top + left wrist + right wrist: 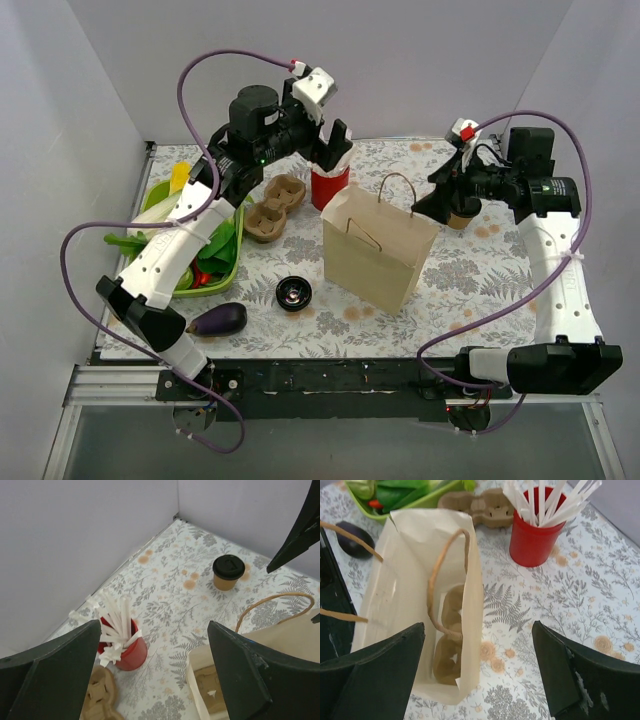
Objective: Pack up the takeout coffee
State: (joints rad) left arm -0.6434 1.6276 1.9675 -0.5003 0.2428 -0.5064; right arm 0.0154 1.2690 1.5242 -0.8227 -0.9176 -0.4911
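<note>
**Top view.** My left gripper (pixel 333 150) hangs over the red cup of straws (pixel 328 186) at the far side of the floral table cover (pixel 470 285). My right gripper (pixel 432 203) sits between the paper bag (pixel 378 255) and the takeout coffee (pixel 463 215). The coffee stands far right, partly hidden under that wrist. Left of the bag lie a pulp cup carrier (pixel 275 207), a green basket (pixel 222 268) of vegetables and an aubergine (pixel 218 320).

**Left wrist view.** My left gripper (pixel 155 627) is spread wide and holds nothing. The red cup of straws (pixel 127 652) is below it. The takeout coffee (pixel 227 572), with a black lid, stands upright and untouched beyond the bag (pixel 270 645).

**Right wrist view.** My right gripper (pixel 479 626) is likewise wide apart and empty, above the bag's (pixel 405 580) open mouth. A second carrier (pixel 447 652) lies inside the bag. The coffee is out of this view.
</note>
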